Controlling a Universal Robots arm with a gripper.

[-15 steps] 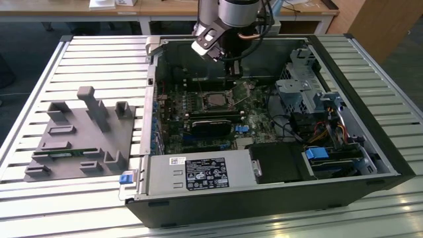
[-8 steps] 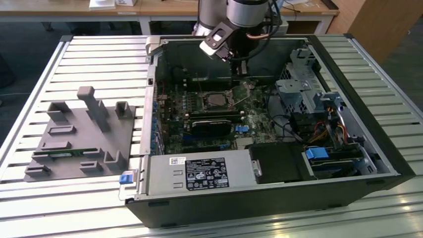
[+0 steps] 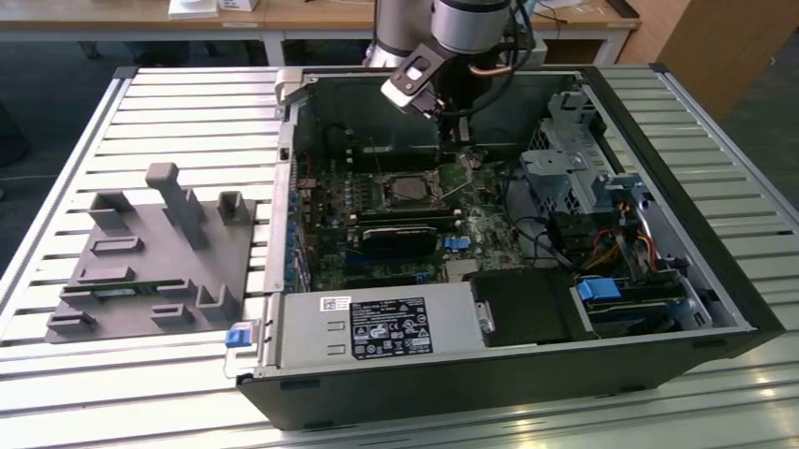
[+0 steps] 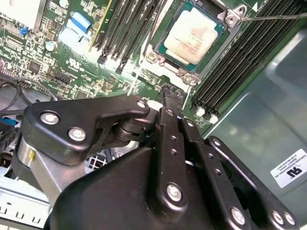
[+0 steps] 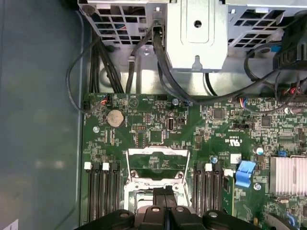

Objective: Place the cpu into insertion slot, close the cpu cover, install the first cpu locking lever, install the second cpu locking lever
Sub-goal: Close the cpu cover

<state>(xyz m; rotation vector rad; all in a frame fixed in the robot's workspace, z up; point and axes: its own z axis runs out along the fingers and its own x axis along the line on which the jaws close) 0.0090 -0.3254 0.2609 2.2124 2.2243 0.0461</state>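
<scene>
The cpu [image 4: 194, 32], a pale square chip, lies in the insertion slot [image 4: 164, 49] on the green motherboard. In the exterior view the slot [image 3: 406, 190] sits mid-board inside the open computer case. The cpu cover [image 5: 156, 152], a thin silvery frame, stands lifted off the slot, and green board shows through its cut-out. My gripper [image 5: 164, 192] is shut with nothing between its fingers, its tips close to the cover's near edge. In the second wrist view the gripper [image 4: 172, 93] hovers just beside the slot's corner. A thin wire locking lever [image 4: 273, 18] sticks out unlatched.
Long black memory slots [image 4: 240, 62] flank the socket on both sides. Black cables [image 5: 144, 52] and a metal drive cage [image 3: 562, 168] crowd the case. A power supply [image 3: 374, 327] sits at the front. A grey fixture block [image 3: 163, 248] lies on the slatted table at the exterior view's left.
</scene>
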